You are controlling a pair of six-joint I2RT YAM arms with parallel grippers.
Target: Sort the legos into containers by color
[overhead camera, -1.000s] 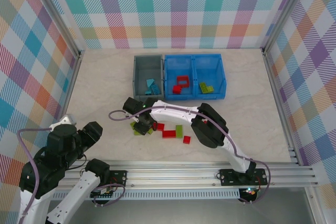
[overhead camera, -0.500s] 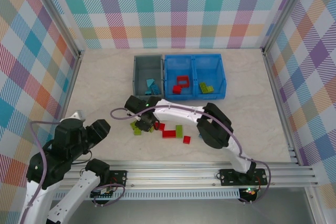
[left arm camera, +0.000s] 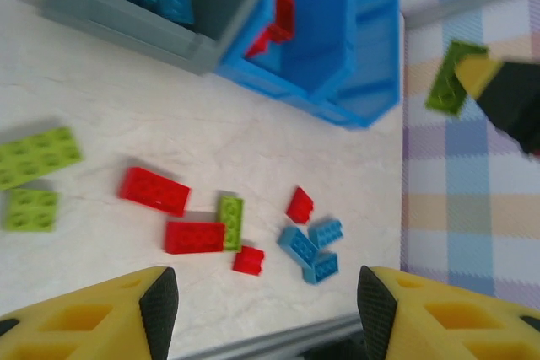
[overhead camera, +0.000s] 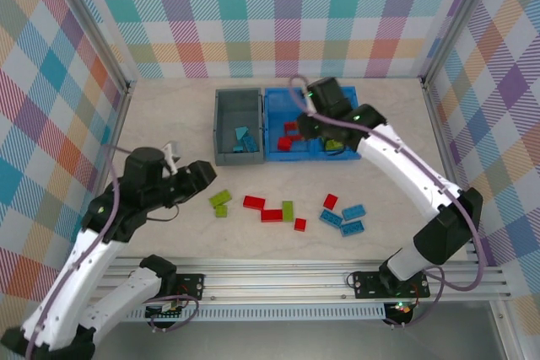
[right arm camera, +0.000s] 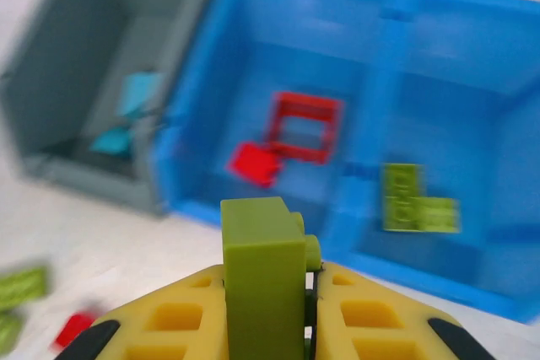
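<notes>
My right gripper point(overhead camera: 305, 126) hangs over the blue bin point(overhead camera: 339, 155), shut on a lime green lego point(right arm camera: 263, 280) that stands upright between its fingers point(right arm camera: 363, 318). The bin's left compartment holds a red frame point(right arm camera: 305, 126) and a red brick point(right arm camera: 256, 163). Its right compartment holds green legos point(right arm camera: 415, 200). The grey bin point(overhead camera: 218, 124) holds light blue legos point(overhead camera: 244, 139). My left gripper point(overhead camera: 202, 174) is open above the table, just left of two green legos point(overhead camera: 221, 203). Red point(overhead camera: 262, 208), green point(overhead camera: 288, 210) and blue legos point(overhead camera: 342, 218) lie loose in the middle.
A metal rail point(overhead camera: 295, 280) runs along the near edge, and checkered walls close in the other three sides. Bare table lies left of the grey bin and right of the blue legos. In the left wrist view the right gripper's green lego point(left arm camera: 445, 88) shows to the right of the blue bin point(left arm camera: 354, 56).
My right gripper closed on a green lego at the loose pile and carried it up to the blue bin. My left arm reached forward and right toward the two green legos.
</notes>
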